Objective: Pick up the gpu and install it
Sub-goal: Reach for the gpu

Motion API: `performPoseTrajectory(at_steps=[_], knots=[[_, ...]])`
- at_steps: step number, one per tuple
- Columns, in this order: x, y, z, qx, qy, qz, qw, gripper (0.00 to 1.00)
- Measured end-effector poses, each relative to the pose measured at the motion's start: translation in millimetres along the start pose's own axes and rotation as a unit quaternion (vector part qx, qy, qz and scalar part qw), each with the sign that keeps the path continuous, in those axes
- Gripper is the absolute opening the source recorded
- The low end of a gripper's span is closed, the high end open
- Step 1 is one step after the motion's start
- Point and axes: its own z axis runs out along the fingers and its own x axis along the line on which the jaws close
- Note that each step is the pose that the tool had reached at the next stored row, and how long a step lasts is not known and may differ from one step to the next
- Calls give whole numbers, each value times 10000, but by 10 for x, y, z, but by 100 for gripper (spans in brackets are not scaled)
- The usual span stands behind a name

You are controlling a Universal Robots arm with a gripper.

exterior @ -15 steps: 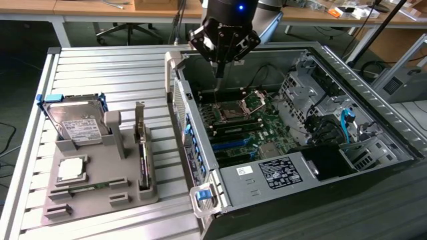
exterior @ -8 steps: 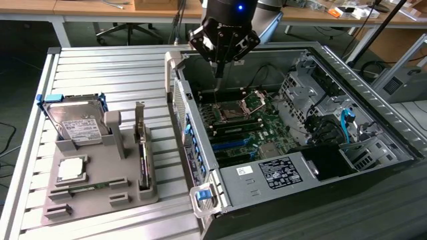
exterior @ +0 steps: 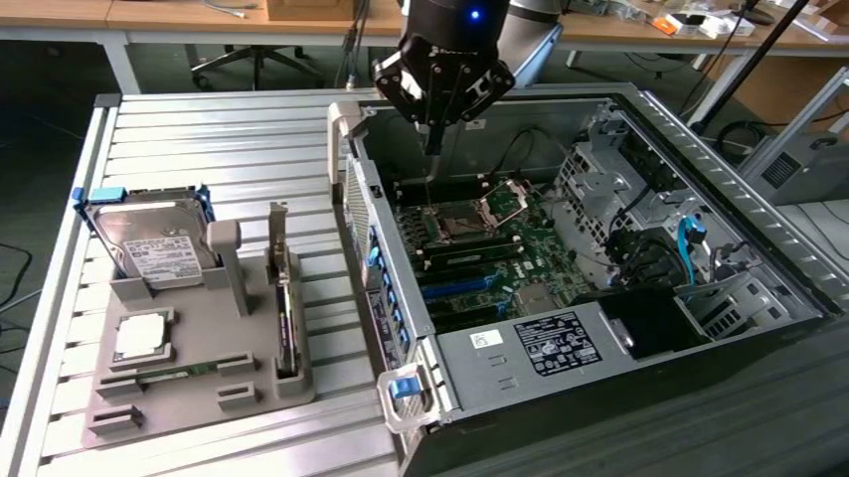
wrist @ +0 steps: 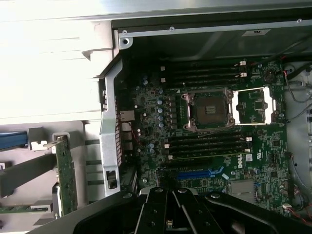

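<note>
The gpu (exterior: pixel 281 298) stands on edge in a slot of the grey holder (exterior: pixel 199 402) on the exterior view's left, its silver bracket end pointing up. In the wrist view the gpu (wrist: pixel 66 181) shows as a thin green-edged card beside the case wall. My gripper (exterior: pixel 431 144) hangs over the far end of the open computer case (exterior: pixel 398 328), above the motherboard (exterior: pixel 491 253), well away from the gpu. Its fingers are shut together with nothing between them. The wrist view looks down past the gripper (wrist: pixel 170 197) onto the motherboard (wrist: pixel 214 146) and a blue card slot (wrist: pixel 195 173).
The holder also carries a silver hard drive (exterior: pixel 153 248), a square processor (exterior: pixel 139 336) and a narrow memory stick (exterior: pixel 179 374). The processor socket (exterior: pixel 464 221) stands open. Cables and drive cages fill the case's right side. A slatted table (exterior: pixel 199 129) lies underneath.
</note>
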Motion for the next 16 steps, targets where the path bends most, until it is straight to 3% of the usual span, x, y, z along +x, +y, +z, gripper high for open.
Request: performPoseTrajectory(at_steps=[16], knots=[[52, -4, -2, 0, 0, 0, 10000, 11]])
